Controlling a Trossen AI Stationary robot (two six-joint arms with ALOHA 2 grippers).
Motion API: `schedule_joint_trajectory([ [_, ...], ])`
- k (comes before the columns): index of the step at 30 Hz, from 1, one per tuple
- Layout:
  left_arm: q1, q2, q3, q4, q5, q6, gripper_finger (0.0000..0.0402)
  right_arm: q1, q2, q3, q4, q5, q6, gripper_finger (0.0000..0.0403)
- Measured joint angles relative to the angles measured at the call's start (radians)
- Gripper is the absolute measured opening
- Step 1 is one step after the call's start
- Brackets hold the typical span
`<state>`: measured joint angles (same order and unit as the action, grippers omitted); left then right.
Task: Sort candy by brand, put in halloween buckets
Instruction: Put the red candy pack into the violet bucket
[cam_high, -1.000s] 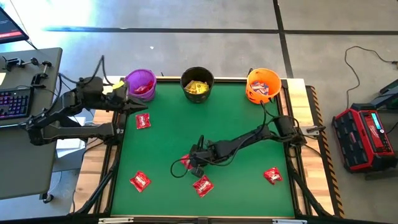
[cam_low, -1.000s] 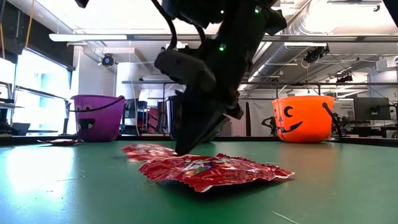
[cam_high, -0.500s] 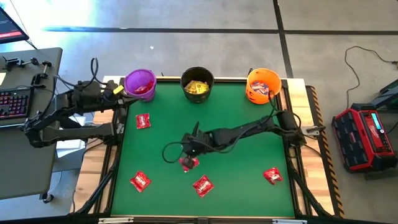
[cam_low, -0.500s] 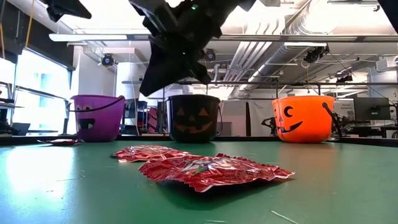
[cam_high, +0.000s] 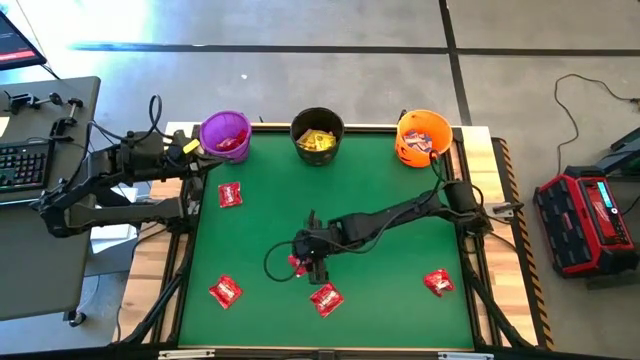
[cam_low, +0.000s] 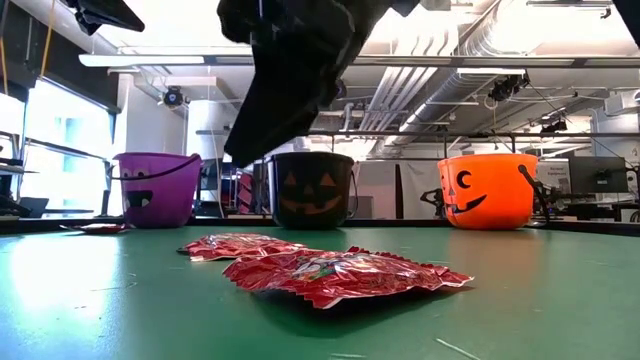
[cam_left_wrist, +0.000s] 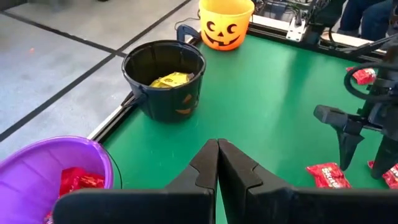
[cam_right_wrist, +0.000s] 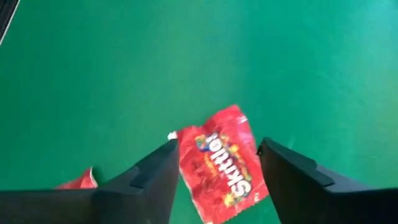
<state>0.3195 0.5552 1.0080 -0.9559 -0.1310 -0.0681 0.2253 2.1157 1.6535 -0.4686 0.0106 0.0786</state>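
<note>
A red candy packet lies flat on the green desk, well in front of the black bucket. The right end effector hovers over it, fingers spread apart. The left end effector, closed and empty, sits near the purple bucket.

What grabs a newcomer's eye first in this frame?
The green table dotted with glossy red packets, and the right gripper open just above a red packet near the table's middle. Along the far edge stand the purple bucket, black bucket and orange bucket. The left gripper waits shut beside the purple one.
</note>
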Motion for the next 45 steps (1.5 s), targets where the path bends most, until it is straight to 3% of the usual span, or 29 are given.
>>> schedule_joint_trajectory([
  [7, 0.0, 0.0, 0.0, -0.034, 0.019, 0.002, 0.0, -0.002, 0.035, 0.0, -0.015, -0.026, -0.156, 0.0222],
  [20, 0.0, 0.0, 0.0, -0.036, 0.023, -0.007, 0.0, -0.007, 0.068, 0.001, -0.039, 0.008, -0.215, 0.0222],
  [26, 0.0, 0.0, 0.0, -0.036, 0.023, -0.017, 0.0, -0.001, 0.108, 0.001, -0.045, 0.068, -0.153, 0.0222],
  [34, 0.0, 0.0, 0.0, -0.036, 0.023, -0.026, 0.0, -0.017, 0.12, 0.002, -0.087, 0.149, 0.044, 0.0222],
  [40, 0.0, 0.0, 0.0, -0.035, 0.023, -0.032, 0.0, -0.043, 0.118, 0.009, -0.089, 0.152, 0.167, 0.0222],
  [45, 0.0, 0.0, 0.0, -0.035, 0.023, -0.034, 0.0, -0.044, 0.118, 0.092, -0.082, 0.128, 0.119, 0.0222],
])
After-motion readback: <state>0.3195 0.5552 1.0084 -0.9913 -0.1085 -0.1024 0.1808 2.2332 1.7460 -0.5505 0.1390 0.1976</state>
